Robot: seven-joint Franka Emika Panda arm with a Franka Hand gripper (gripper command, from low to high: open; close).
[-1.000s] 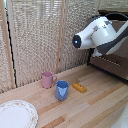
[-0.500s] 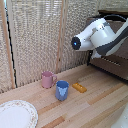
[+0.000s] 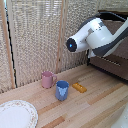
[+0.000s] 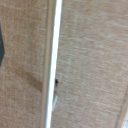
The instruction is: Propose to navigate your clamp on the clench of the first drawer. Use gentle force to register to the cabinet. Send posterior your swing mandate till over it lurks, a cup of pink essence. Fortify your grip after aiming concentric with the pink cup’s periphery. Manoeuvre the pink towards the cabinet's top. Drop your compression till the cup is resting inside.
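The pink cup (image 3: 48,79) stands upright on the wooden table near the slatted wall, handle toward the blue cup. The dark brown cabinet (image 3: 113,64) sits at the exterior view's right, mostly covered by the white and grey arm (image 3: 92,36), which reaches toward it. The arm's own body hides the clamp there. The wrist view is blurred and very close: a slim pale bar, apparently the clench (image 4: 51,60), runs across a brown wooden face, apparently the first drawer (image 4: 92,60). A dark shape (image 4: 1,50) at the picture's edge may be one finger.
A blue cup (image 3: 62,90) stands just beside the pink cup, toward the front. An orange block (image 3: 79,88) lies flat between the cups and the cabinet. A patterned white plate (image 3: 15,115) rests at the front on the exterior view's left.
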